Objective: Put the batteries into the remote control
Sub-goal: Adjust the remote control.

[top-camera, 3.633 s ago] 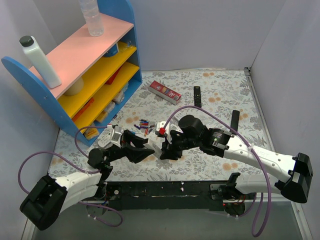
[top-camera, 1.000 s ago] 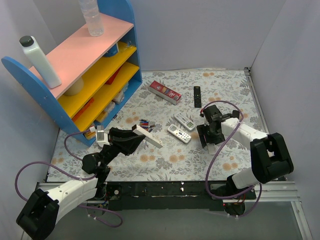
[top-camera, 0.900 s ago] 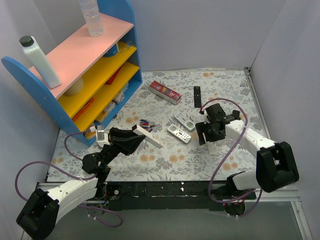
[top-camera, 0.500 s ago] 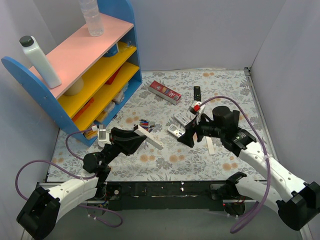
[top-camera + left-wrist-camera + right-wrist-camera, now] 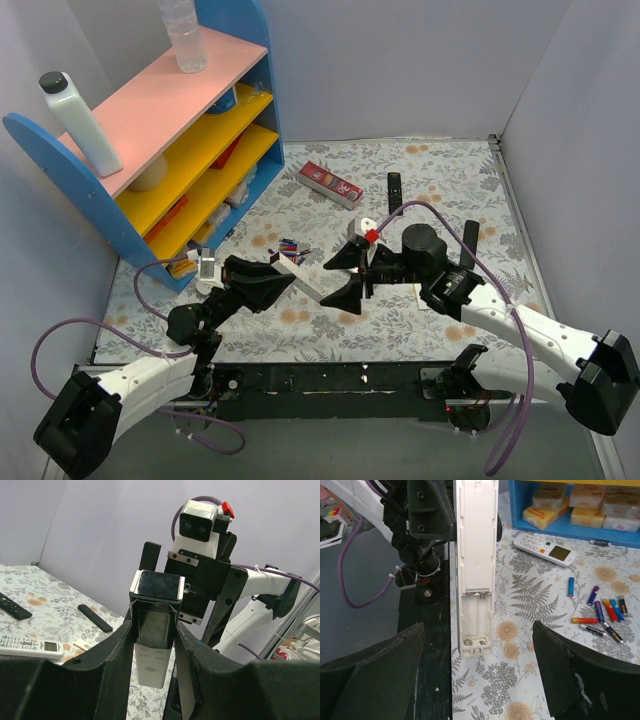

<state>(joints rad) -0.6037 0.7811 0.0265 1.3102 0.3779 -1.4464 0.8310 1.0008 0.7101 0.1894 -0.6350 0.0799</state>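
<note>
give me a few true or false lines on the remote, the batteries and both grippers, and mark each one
1. The left gripper is shut on the slim remote. True.
2. The remote's battery compartment holds two batteries. False: it is open and empty.
3. The right gripper is open, with nothing in it. True.
4. The batteries sit on the shelf. False: they lie loose on the table.
</note>
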